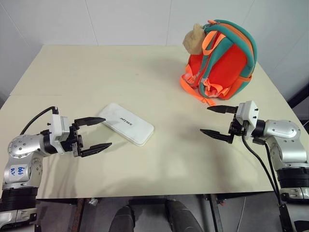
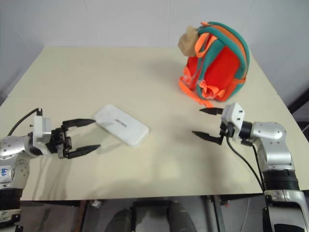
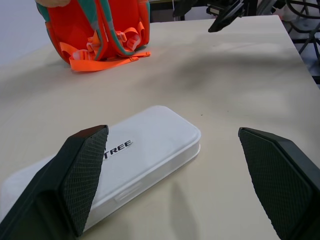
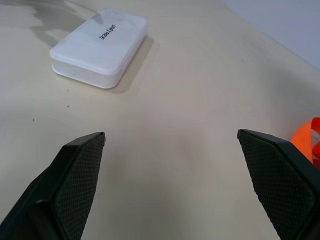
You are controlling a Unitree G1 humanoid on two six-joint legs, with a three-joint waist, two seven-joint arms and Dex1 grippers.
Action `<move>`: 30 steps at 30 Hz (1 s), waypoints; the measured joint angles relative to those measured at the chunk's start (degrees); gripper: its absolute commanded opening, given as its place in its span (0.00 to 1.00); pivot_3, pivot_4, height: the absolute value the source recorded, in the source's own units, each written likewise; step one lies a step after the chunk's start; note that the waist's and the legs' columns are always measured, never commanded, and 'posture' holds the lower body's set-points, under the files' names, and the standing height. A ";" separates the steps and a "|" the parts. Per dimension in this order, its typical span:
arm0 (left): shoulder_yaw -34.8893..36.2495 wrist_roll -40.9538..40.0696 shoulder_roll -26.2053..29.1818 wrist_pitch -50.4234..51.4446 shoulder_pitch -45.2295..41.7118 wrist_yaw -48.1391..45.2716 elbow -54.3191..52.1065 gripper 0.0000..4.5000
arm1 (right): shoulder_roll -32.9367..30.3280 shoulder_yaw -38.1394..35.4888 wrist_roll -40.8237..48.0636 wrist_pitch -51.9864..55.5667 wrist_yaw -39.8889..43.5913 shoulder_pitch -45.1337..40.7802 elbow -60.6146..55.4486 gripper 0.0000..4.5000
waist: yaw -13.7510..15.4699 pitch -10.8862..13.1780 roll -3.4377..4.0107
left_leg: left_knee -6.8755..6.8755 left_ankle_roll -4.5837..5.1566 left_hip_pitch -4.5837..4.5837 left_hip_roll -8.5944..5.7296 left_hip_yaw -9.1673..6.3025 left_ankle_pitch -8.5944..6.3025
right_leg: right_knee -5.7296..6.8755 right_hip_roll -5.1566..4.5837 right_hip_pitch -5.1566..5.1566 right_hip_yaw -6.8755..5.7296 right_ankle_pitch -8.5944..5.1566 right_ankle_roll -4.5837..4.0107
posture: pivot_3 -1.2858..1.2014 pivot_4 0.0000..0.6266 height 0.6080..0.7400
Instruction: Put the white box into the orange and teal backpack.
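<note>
Head cam: left gripper (image 1: 96, 135) nearest, fingers spread wide, empty, just beside the white box (image 1: 126, 123), which lies flat on the table (image 1: 96, 72). Right gripper (image 1: 218, 121) also wide, empty, near the orange and teal backpack (image 1: 219, 60) standing upright at far right.
L wrist: box close ahead, backpack well beyond.
R wrist: box lies across bare tabletop, well apart.

silver metal forearms end in white wrist blocks and black two-fingered grippers, left gripper (image 1: 94, 135) and right gripper (image 1: 217, 121), finger pads cross-hatched; black cables trail each arm; a blue-scrawled label, illegible, marks the left.
</note>
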 measured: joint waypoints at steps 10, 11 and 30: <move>-0.19 0.73 -0.03 1.07 0.06 1.56 0.39 0.99 | 4.05 3.61 -1.03 4.64 -3.47 -1.16 -3.62 1.00 | -0.11 0.00 0.01 | 0.02 0.00 0.01 0.01 -0.01 0.00 | 0.07 0.02 -0.02 0.00 0.00 0.00 | 0.52 0.24 1.00; -0.19 1.17 -0.01 0.79 0.05 1.73 0.69 0.95 | 5.19 4.39 -1.04 5.97 -4.25 -1.15 -5.03 0.96 | -0.11 0.00 0.01 | 0.02 0.00 0.01 0.01 -0.01 0.00 | 0.10 0.02 -0.03 0.00 -0.01 -0.01 | 0.52 0.24 1.00; -3.42 17.68 -0.41 -15.52 -24.32 12.40 38.35 0.00 | 17.58 17.07 -10.61 16.51 -20.80 5.24 -14.78 0.00 | 0.22 0.00 -0.01 | 0.45 -0.04 -0.26 -0.06 -0.19 0.03 | 0.66 0.06 -0.31 -0.22 -0.04 -0.06 | 0.52 0.24 1.00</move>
